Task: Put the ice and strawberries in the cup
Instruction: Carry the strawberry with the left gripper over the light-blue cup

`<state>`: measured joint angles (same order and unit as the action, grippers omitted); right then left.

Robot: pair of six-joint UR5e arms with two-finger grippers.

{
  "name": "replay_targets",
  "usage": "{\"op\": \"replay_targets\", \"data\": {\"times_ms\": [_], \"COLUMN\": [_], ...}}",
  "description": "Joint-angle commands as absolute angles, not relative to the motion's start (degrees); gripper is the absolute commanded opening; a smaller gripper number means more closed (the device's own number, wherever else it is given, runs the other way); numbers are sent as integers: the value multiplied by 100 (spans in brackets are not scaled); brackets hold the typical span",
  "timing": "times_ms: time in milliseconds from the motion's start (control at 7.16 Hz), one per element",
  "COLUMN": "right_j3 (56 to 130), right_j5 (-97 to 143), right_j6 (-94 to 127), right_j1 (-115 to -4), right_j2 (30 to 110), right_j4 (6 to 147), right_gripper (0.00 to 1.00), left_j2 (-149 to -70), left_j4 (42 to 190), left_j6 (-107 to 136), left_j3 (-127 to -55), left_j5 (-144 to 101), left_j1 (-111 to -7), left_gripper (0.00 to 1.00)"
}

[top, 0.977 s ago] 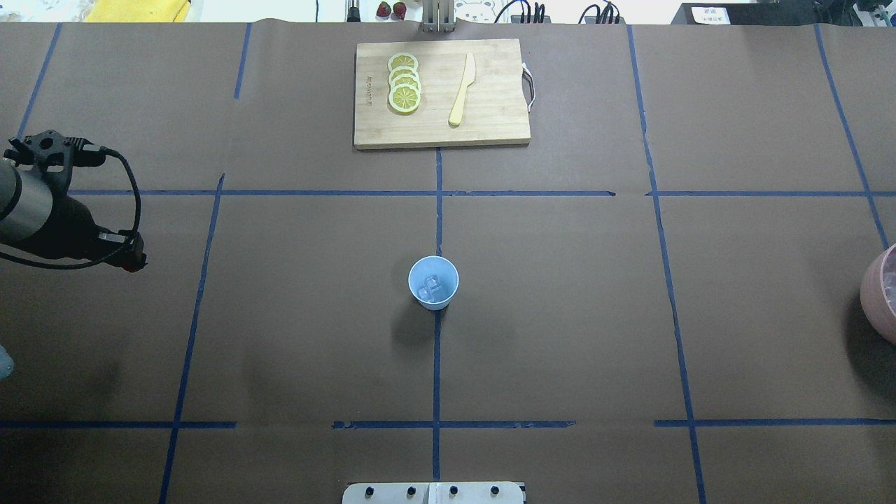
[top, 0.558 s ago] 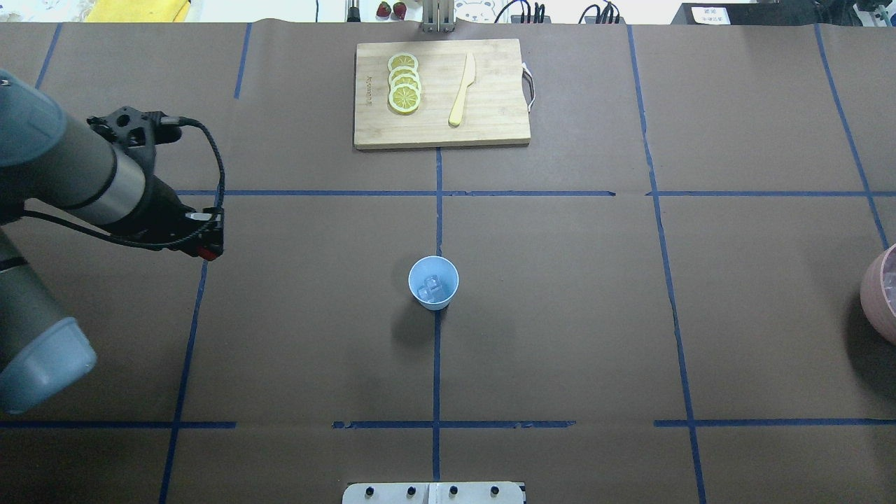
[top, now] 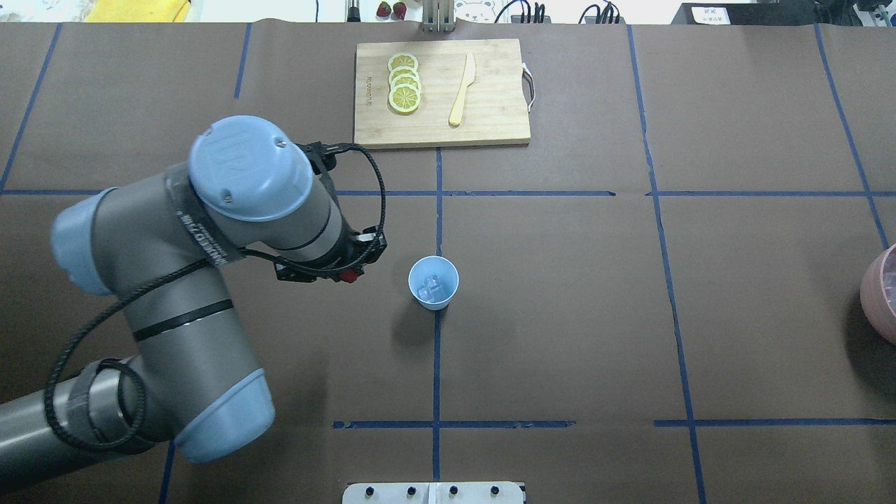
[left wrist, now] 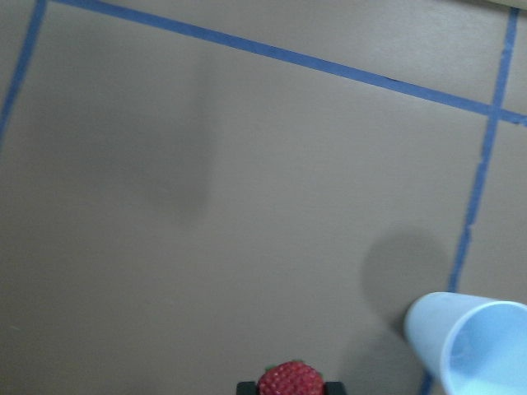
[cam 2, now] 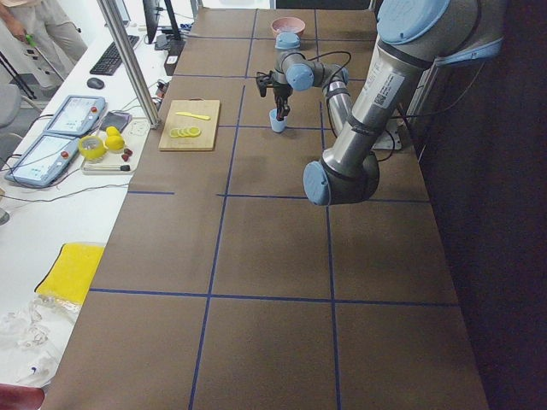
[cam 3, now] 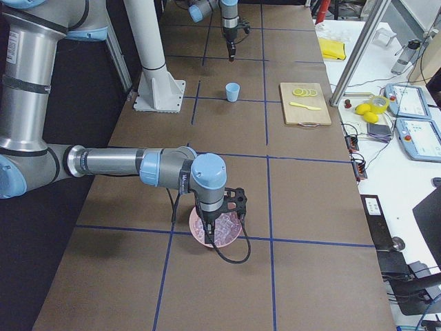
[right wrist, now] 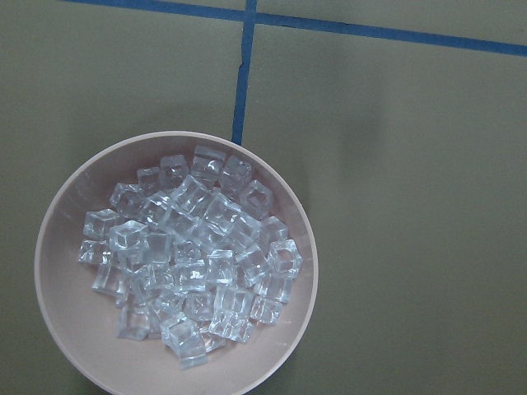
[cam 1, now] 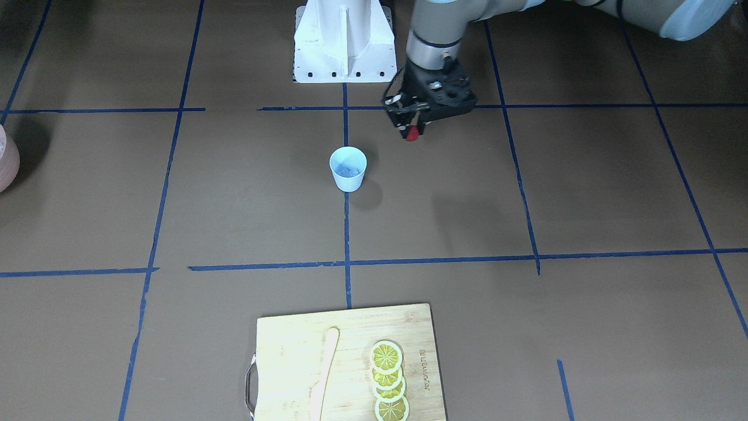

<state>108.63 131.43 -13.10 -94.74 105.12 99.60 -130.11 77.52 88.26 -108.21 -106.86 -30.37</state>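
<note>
Cup [cam 1: 349,180] is stood upright at mid worktop [top: 560,315], with bare brown paper left open on every side. Toward the right end, a pink bowl [right wrist: 74,337] of cubes is overhung by the right pincer [cam 3: 211,226]; its grip cannot be told. The left pincer [cam 1: 412,131] is clenched on a strawberry [left wrist: 290,379], near the cup's rim but not over its mouth. Ice [top: 430,287] is seen inside the cup.

Right gripper [cam 3: 211,222] over pink bowl [cam 3: 195,232]; light blue cup [cam 3: 233,91] near cutting board [cam 3: 306,116].
</note>
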Motion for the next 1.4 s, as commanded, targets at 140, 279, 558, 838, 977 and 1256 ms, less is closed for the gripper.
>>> {"op": "replay_targets", "data": {"times_ms": [140, 279, 558, 838, 977, 1256], "right_j3": [10863, 10863, 10863, 10863, 10863, 10872], "right_j5": [13140, 13140, 13140, 13140, 13140, 13148], "right_j6": [-1310, -1310, -1310, -1310, -1310, -1301], "right_j1": [-9475, -9475, -9475, -9475, -9475, -9475], "right_j2": [10512, 10512, 10512, 10512, 10503, 10512], "right_j4": [9958, 9958, 9958, 9958, 9958, 9958], "right_gripper": [99, 99, 99, 99, 99, 99], "left_j2": [-14026, -14036, -14045, -14054, -14045, -13801], "left_j4": [7813, 7822, 7840, 7849, 7849, 7770], "left_j6": [9272, 9290, 9290, 9273, 9220, 8487], "left_j3": [-9590, -9589, -9589, -9606, -9641, -9807], "left_j5": [-10398, -10397, -10406, -10415, -10424, -10450], "left_j1": [-2744, -2725, -2672, -2672, -2672, -2794], "left_gripper": [6, 8, 69, 100, 100, 100]}}
